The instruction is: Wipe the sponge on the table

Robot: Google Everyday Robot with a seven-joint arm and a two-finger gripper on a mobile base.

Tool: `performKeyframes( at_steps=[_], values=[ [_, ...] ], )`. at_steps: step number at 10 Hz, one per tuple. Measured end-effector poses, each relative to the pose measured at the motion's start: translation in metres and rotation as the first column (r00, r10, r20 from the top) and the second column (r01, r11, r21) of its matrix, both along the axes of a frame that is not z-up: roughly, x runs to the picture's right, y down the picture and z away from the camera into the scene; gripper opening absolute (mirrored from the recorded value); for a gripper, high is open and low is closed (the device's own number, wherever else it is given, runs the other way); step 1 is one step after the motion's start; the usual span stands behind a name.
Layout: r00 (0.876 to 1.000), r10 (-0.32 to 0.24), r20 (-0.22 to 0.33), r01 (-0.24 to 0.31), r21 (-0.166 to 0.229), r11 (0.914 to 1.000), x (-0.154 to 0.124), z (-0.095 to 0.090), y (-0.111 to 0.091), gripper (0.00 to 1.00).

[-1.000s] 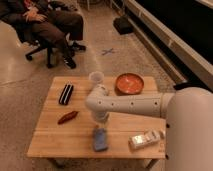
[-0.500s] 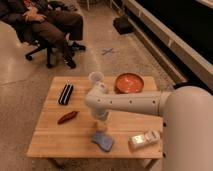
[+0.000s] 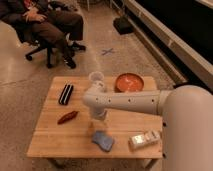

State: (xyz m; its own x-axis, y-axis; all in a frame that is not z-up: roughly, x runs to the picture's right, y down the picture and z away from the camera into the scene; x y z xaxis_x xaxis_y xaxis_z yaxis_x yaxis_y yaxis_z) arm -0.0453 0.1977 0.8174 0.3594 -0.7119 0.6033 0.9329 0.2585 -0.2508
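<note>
Seated person: a figure in dark clothes (image 3: 45,20) in a black wheeled office chair (image 3: 42,47), on the floor well beyond the far left corner.
Table: low light-wood plank-top table (image 3: 50,142); everything below rests on it.
Black piece: a black rectangular ribbed block (image 3: 66,94), lying flat near the left edge, towards the far side.
Red piece: a dark red oblong object (image 3: 67,117), lying nearer than the black block and apart from it.
Cup: a small white cup (image 3: 96,77), upright at the far edge, just behind my elbow.
My gripper (image 3: 94,126): it points down from my white arm (image 3: 130,102), over the middle of the near half of the table.
My grip: released or clenched, I cannot tell.
Sponge: the light-blue soft rectangular sponge (image 3: 103,140) lies flat on the wood close to the near edge, just beside my gripper on its near right; whether we touch I cannot tell.
Bowl: a round orange bowl (image 3: 129,82), at the far edge, right of the cup.
Packet: a white-and-yellow packet (image 3: 144,140), at the near right, apart from the sponge.
</note>
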Motion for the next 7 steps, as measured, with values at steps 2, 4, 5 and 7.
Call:
performKeyframes(
  at_steps=[2, 4, 5, 7],
  values=[
    [0.986, -0.108, 0.13, 0.11, -0.012, 0.9938, -0.005, -0.019, 0.014, 0.8],
    [0.954, -0.186, 0.235, 0.196, -0.017, 0.9805, -0.01, -0.029, 0.029, 0.8],
    [0.943, -0.2, 0.266, 0.213, -0.022, 0.9768, -0.008, -0.028, 0.034, 0.8],
    [0.928, -0.214, 0.304, 0.232, -0.023, 0.9724, -0.008, -0.022, 0.04, 0.8]
  ],
)
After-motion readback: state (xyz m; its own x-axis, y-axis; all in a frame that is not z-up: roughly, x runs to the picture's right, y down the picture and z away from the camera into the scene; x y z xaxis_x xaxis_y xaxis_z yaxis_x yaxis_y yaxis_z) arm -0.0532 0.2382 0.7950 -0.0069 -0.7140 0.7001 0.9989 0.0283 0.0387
